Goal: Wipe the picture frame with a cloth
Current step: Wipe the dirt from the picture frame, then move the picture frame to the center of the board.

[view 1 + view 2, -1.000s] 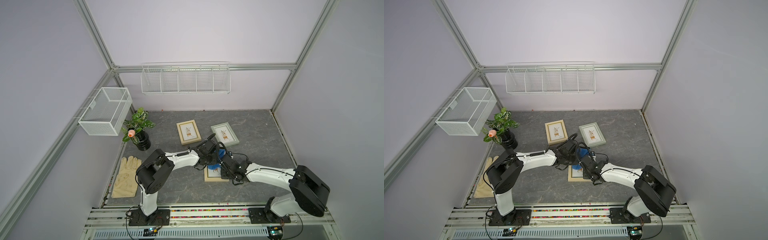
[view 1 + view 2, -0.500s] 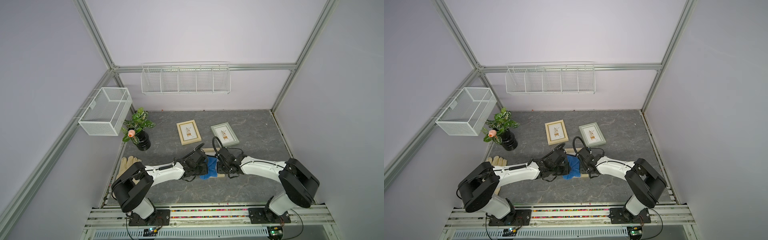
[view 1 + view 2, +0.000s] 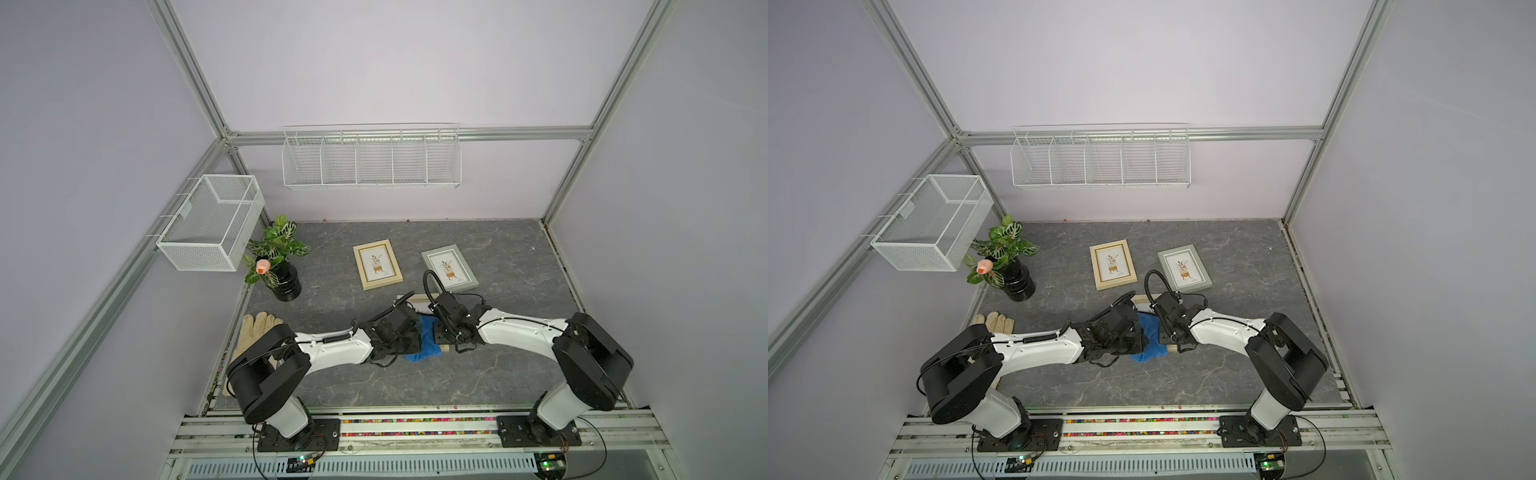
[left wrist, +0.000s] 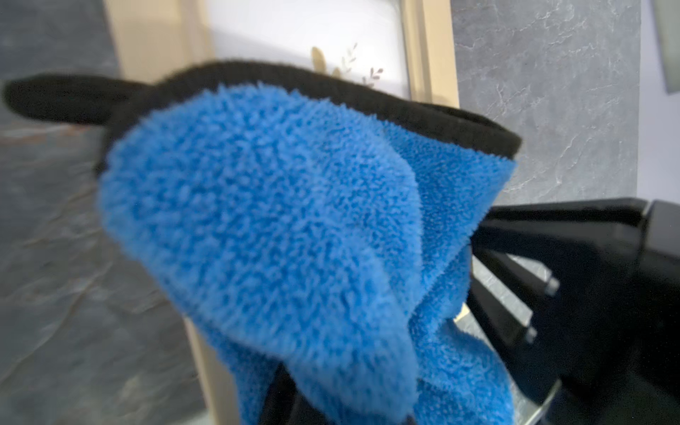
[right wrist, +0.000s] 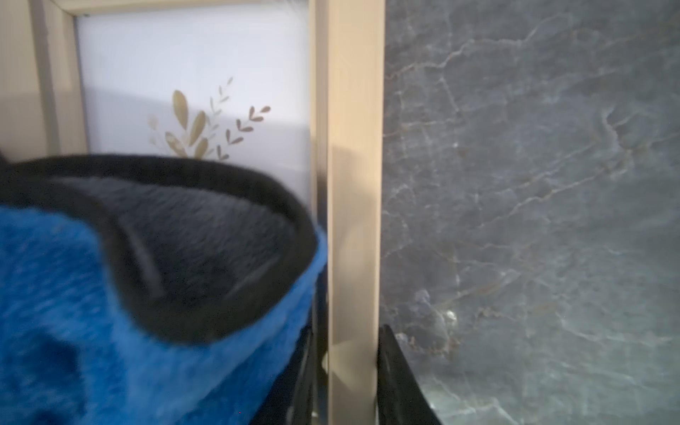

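A beige wooden picture frame point(image 3: 420, 297) lies flat between the two arms, mostly hidden in both top views. The royal-blue cloth point(image 3: 424, 348) with its dark edge lies bunched over the frame's glass. My left gripper point(image 3: 415, 337) is shut on the cloth point(image 4: 279, 228), which hides its fingertips. In the right wrist view my right gripper point(image 5: 351, 386) is shut on the frame's side rail point(image 5: 353, 184), one black finger point(image 5: 399, 379) on each side. The cloth point(image 5: 110, 331) covers the lower part of the leaf print.
Two more frames lie further back, a beige one point(image 3: 377, 264) and a grey-green one point(image 3: 449, 267). A potted plant point(image 3: 277, 262) stands at the left and a beige glove point(image 3: 253, 332) lies near it. Wire baskets point(image 3: 212, 226) point(image 3: 371, 156) hang on the walls.
Over the last second the left gripper has drawn the cloth across the frame toward the front and both arms have shifted. Since half a second ago little has moved.
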Robot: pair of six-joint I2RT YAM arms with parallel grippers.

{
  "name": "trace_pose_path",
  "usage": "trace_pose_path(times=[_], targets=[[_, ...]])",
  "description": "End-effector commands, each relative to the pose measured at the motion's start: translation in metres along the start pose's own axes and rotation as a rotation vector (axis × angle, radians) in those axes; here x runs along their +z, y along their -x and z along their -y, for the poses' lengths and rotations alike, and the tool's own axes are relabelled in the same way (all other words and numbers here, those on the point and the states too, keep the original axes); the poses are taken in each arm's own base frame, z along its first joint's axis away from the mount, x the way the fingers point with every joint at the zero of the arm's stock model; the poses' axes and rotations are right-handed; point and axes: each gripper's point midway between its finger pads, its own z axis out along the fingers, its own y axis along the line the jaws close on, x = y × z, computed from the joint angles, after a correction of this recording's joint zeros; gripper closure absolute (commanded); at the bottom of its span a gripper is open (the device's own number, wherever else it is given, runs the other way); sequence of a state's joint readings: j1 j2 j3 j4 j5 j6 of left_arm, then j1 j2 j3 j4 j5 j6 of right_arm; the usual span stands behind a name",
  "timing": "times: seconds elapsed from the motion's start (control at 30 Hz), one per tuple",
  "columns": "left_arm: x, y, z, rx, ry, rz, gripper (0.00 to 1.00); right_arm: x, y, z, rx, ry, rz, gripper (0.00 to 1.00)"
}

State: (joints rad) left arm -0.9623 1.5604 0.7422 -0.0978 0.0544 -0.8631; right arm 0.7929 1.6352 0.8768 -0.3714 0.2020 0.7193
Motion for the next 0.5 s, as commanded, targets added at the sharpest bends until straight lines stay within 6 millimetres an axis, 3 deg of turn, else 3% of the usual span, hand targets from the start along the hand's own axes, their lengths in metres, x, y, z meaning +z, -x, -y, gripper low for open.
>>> trace_pose_path(times=[0.0,0.13,0.17,0.47], targets=[[-0.002,-0.031,-0.061,-0.059,0.157,-0.111,1.00,0.015,0.006,0.026,0.037,-0.103,0.015,0.81],[-0.014,-0.019,-0.071,-0.022,0.204,-0.074,1.00,0.019,0.010,0.033,0.042,-0.111,0.013,0.81],[-0.018,-0.014,-0.070,-0.009,0.206,-0.059,1.00,0.016,0.022,0.028,0.047,-0.097,0.034,0.81],[-0.052,0.044,-0.036,0.077,0.134,0.151,1.00,0.032,0.048,0.042,0.073,-0.096,0.032,0.78]])
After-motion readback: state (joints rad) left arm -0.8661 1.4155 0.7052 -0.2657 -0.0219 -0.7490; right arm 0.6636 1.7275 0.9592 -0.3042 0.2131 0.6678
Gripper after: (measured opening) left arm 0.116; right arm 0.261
